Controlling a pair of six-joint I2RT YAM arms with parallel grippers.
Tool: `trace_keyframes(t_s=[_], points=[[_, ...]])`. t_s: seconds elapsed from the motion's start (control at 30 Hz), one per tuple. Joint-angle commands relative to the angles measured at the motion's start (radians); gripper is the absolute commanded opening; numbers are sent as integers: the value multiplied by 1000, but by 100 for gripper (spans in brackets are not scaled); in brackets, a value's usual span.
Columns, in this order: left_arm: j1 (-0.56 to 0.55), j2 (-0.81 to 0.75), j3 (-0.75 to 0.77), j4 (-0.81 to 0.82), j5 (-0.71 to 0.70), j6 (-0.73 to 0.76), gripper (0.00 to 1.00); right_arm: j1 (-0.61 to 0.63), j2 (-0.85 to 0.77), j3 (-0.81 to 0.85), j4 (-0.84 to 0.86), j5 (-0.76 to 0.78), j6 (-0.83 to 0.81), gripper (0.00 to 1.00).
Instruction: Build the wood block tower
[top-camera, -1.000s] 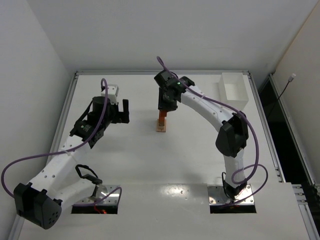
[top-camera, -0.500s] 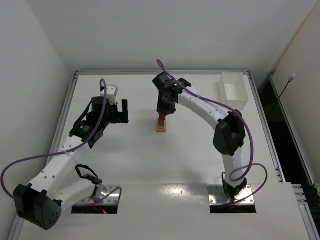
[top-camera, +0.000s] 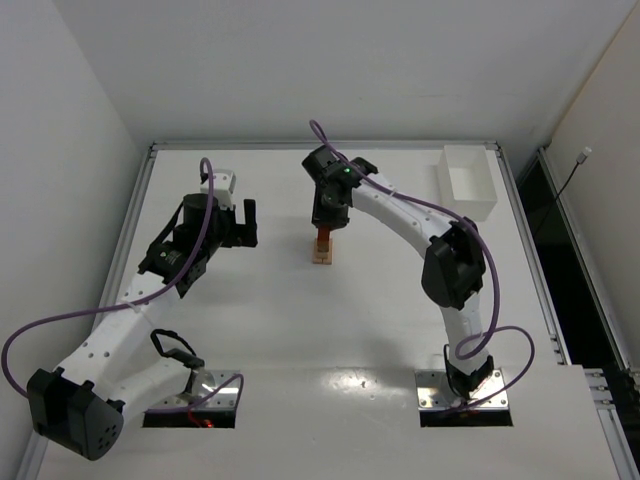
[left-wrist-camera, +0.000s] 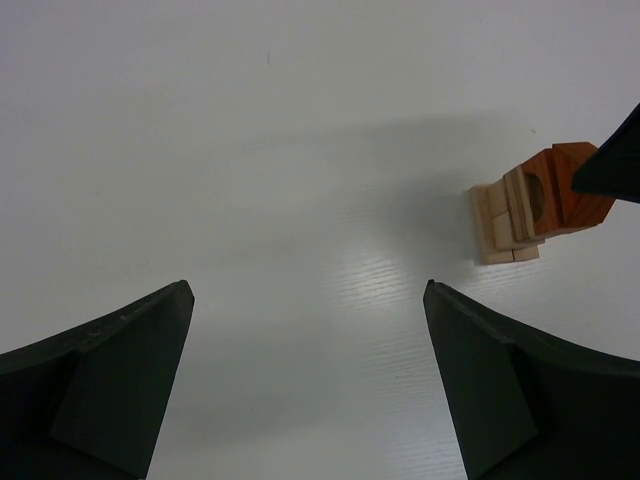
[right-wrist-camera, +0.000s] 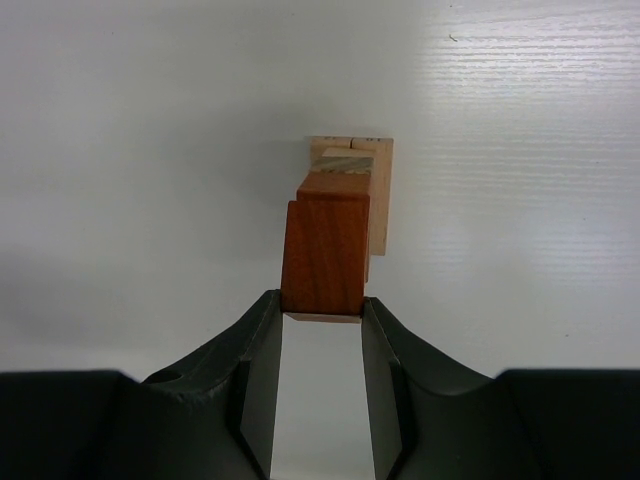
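Observation:
The wood block tower (top-camera: 322, 250) stands near the table's middle, pale tan blocks below and reddish-orange ones above. My right gripper (top-camera: 326, 226) is directly over it. In the right wrist view its fingertips (right-wrist-camera: 322, 302) press both sides of the reddish-orange top block (right-wrist-camera: 325, 250), which rests on the stack; tan blocks (right-wrist-camera: 378, 190) show beneath. My left gripper (top-camera: 250, 222) is open and empty, left of the tower and apart from it. In the left wrist view its gripper (left-wrist-camera: 308, 292) spreads wide over bare table, with the tower (left-wrist-camera: 515, 212) at the right.
A white rectangular box (top-camera: 467, 182) stands at the back right corner. A metal rail (top-camera: 320, 146) edges the table's far side, with white walls behind and at the left. The right arm arches over the table's right half.
The right arm's elbow and forearm have shifted slightly left while its gripper stays at the tower's top. The left arm has not moved.

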Motion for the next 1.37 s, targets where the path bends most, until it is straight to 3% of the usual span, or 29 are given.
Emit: trace_keyframes(t_s=[0.0,0.13,0.17,0.27,0.33,0.6,0.7,0.8,1.03,1.17,1.33], points=[[12,-22,-5,12,5,5,99,15,3,44,23,21,-3,17],[12,-13,-5,12,5,5,99,15,3,35,23,21,-12,33],[12,-13,-5,12,5,5,99,15,3,35,32,21,-12,42],[12,-13,-5,12,5,5,99,15,3,26,41,10,-25,46],[12,-13,-5,12,5,5,99,15,3,26,55,-8,-37,56],[12,-22,-16,12,-5,5,99,6,-127,-32,206,-42,-210,58],[12,-31,-39,12,-28,-5,99,-5,-274,-113,291,-57,-322,65],[12,-16,-59,12,-47,5,99,-49,-445,-267,340,-104,-545,75],[21,73,-79,28,-56,60,99,-277,-782,-802,472,-45,-922,81],[30,135,-88,59,-42,49,99,-402,-887,-1018,541,-135,-965,81],[70,204,-97,81,-19,47,99,-544,-921,-1071,563,-238,-976,81]])
